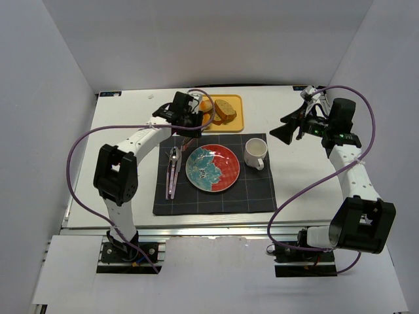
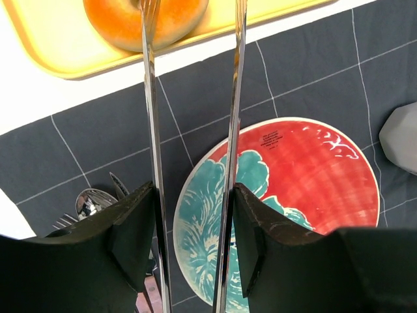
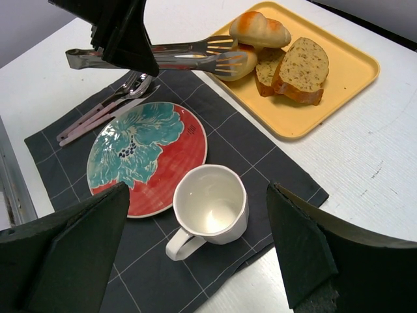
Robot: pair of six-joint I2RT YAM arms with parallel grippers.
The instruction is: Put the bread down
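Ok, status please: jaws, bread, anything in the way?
Left gripper: jaws part open on tongs, tips at the bread. Bread on yellow tray. Right gripper open, holding nothing. Nothing between tray and plate.

Bright, even, diffuse overhead light; shadows soft, faint. Specular streaks along tongs (image 2: 151, 130), mild sheen on bread (image 2: 117, 19); focus sharp.

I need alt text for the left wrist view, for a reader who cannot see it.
The left gripper holds metal tongs whose tips reach the round orange bread on a yellow tray. Below lies a red and teal plate on a dark checked placemat, with cutlery at its left.
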